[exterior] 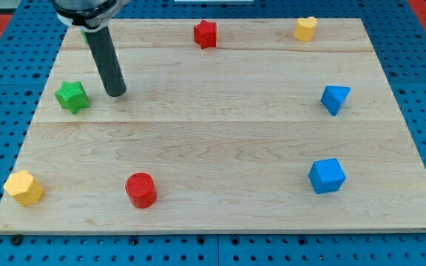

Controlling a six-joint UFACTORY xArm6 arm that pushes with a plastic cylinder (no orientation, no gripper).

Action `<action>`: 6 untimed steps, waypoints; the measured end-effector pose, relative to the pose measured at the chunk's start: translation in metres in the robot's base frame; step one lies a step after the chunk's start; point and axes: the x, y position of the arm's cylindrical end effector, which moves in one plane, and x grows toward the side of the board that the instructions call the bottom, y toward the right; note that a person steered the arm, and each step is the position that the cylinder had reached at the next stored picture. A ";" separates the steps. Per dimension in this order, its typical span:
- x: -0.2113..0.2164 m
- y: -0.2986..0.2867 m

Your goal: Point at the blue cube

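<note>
The blue cube (326,176) sits near the view's bottom right of the wooden board (220,140). My tip (115,93) rests on the board at the upper left, just right of a green star block (72,97). The tip is far from the blue cube, across most of the board's width. A second blue block, a wedge-like triangle (335,98), lies at the right, above the cube.
A red star block (205,33) is at the top middle, a yellow heart-like block (306,28) at the top right. A red cylinder (140,190) sits at the bottom left of middle, a yellow hexagon block (24,187) at the bottom left corner.
</note>
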 end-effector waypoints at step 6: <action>-0.026 0.178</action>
